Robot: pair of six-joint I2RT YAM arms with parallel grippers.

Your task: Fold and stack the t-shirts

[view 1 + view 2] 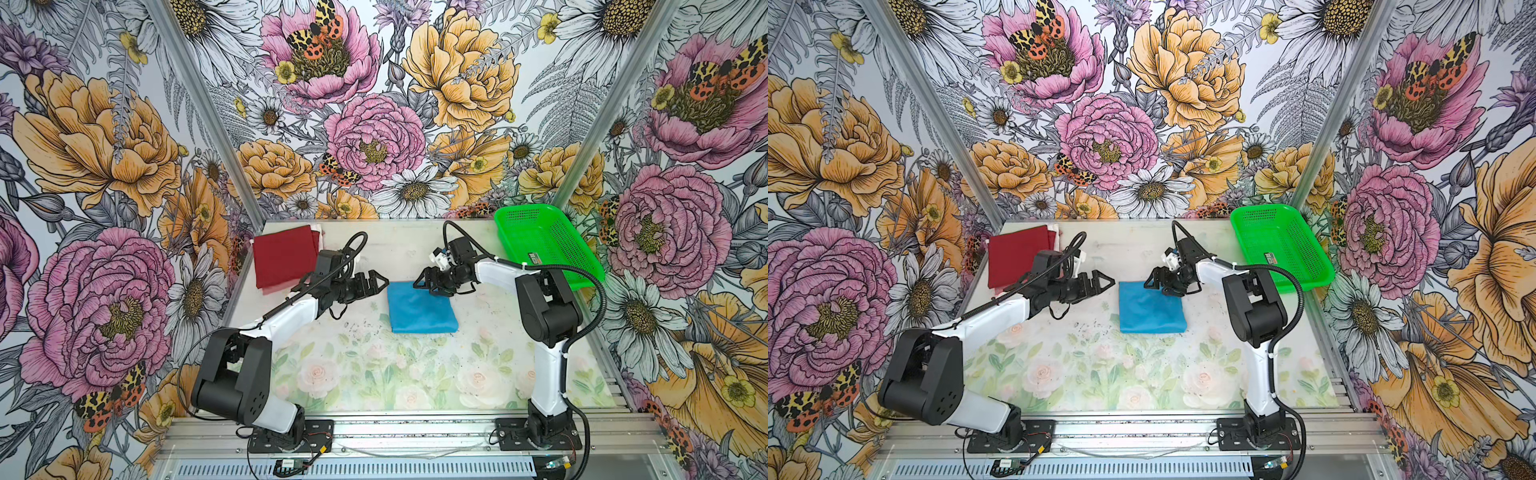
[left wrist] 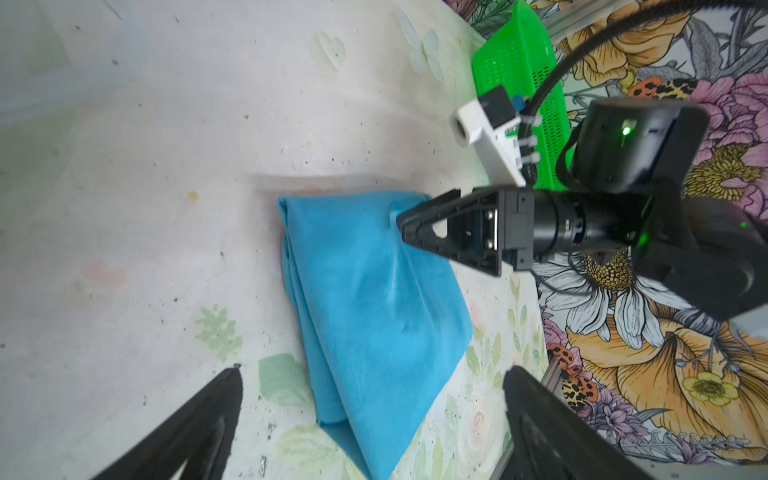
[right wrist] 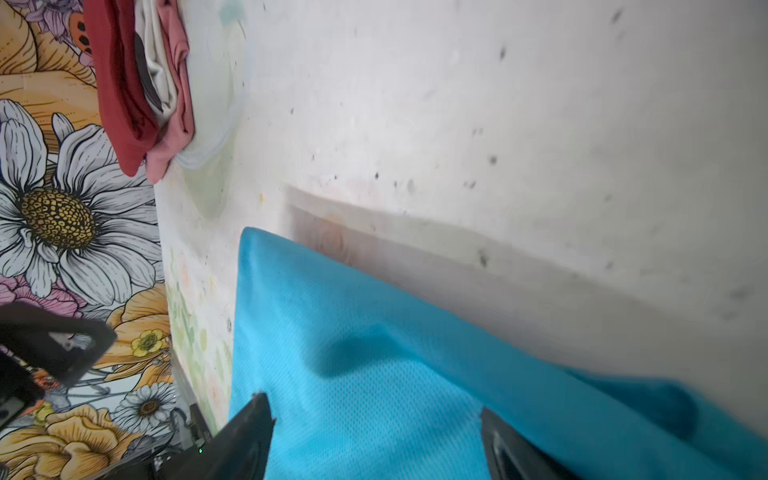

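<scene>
Nearest us the bench [image 1: 374, 365] is bare, and then comes the sky-blue t-shirt [image 1: 422, 309], folded into a rough square in the middle. The left pincer [image 1: 380, 284] hovers just beside its left edge, jaws spread wide, gripping nothing. The right pincer [image 1: 424, 286] sits over the far right corner, jaws parted too, cloth under them but not pinched.

Here's the danger: in the left wrist view the blue layers along one edge lie loose and uneven. A one-corner lift would likely let the fold spill open. A fingertip dragging that corner could also skew the square.

Further back on the left lies the stack, a maroon t-shirt [image 1: 284, 255] on top, white [image 3: 160, 83] and pink [image 3: 178, 104] layers beneath. A careless drop could land crooked or shove it. The green basket [image 1: 552, 245] at far right looks out of harm's way.
</scene>
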